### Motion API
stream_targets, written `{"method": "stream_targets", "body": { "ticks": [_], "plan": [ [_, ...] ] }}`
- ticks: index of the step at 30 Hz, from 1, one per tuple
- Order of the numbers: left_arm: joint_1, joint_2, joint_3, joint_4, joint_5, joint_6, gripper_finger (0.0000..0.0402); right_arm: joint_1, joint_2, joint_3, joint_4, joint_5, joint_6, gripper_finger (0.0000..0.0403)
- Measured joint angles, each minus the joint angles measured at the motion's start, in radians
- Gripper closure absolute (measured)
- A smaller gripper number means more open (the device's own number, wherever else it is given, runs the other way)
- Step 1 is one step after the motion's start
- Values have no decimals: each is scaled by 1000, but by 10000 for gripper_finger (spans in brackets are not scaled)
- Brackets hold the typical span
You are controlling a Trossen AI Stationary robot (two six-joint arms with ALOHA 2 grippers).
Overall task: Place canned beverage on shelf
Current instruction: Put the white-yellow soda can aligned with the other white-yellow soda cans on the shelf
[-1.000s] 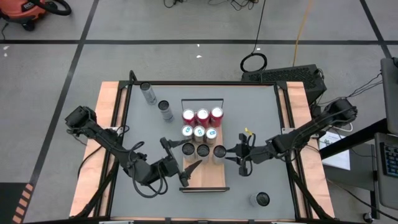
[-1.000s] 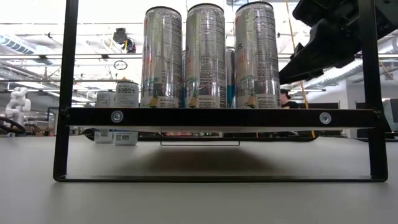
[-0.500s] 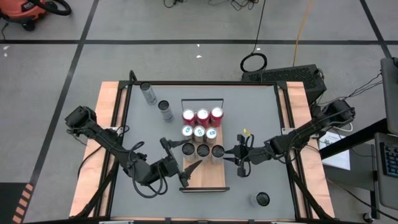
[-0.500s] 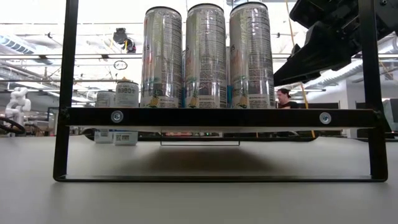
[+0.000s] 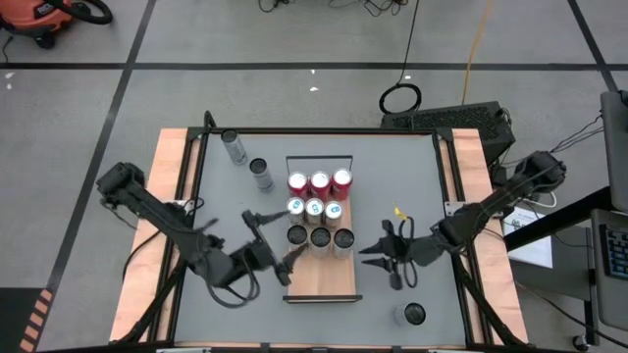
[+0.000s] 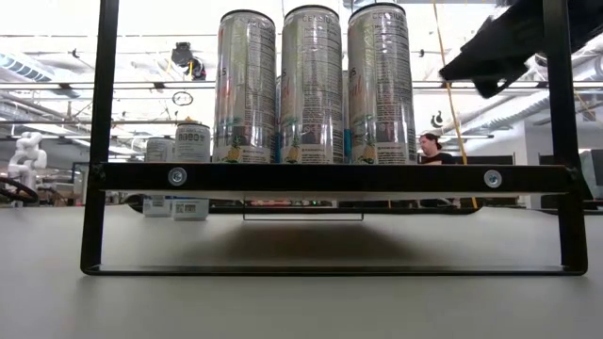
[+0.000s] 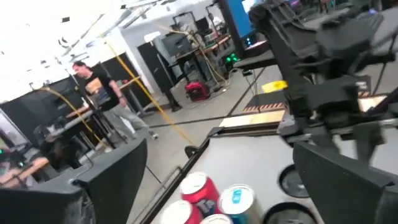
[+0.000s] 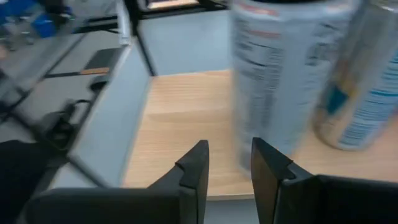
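The shelf (image 5: 324, 279) is a light-wood board on a black frame, seen edge-on in the low view (image 6: 330, 177). Nine cans stand on their bases on it in three rows. The near row (image 5: 320, 236) shows as three tall silver cans (image 6: 314, 85). My right gripper (image 5: 368, 255) hovers off the shelf's right side, clear of the rightmost near can (image 8: 280, 81). Its fingers (image 8: 196, 171) stand nearly shut with nothing between them. My left gripper (image 5: 283, 245) is starting to draw back, wide open at the shelf's left side, level, facing the cans (image 7: 214, 196).
Two loose cans (image 5: 233, 147) (image 5: 260, 174) stand on the grey table at the far left. Another (image 5: 412, 314) stands near the right front corner. A thin black wire rail (image 5: 319, 159) closes the shelf's far end. A person (image 6: 431, 146) shows in the room behind.
The rightmost near can has slid a little left against its neighbour and stands still now. My right gripper has drawn back from it, toward the table's near right and upward, with its fingers staying close together.
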Motion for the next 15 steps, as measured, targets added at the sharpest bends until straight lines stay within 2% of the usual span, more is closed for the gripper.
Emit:
{"method": "stream_targets", "body": {
  "ticks": [2, 4, 9, 11, 15],
  "plan": [
    [3, -68, 0, -101, 12, -54, 4, 30, -12, 0, 1, 1, -4, 339],
    [27, -150, 0, -265, 67, -147, 4, 59, -18, 0, 1, 12, -17, 339],
    [215, -325, 0, -743, 389, -458, 4, 105, -20, 0, 1, 77, -93, 339],
    [291, -352, -7, -859, 400, -501, 4, 110, -20, 0, 2, 83, -130, 339],
    [400, -389, -21, -1005, 352, -506, 7, 109, -20, 0, 1, 84, -180, 339]
  ]
}}
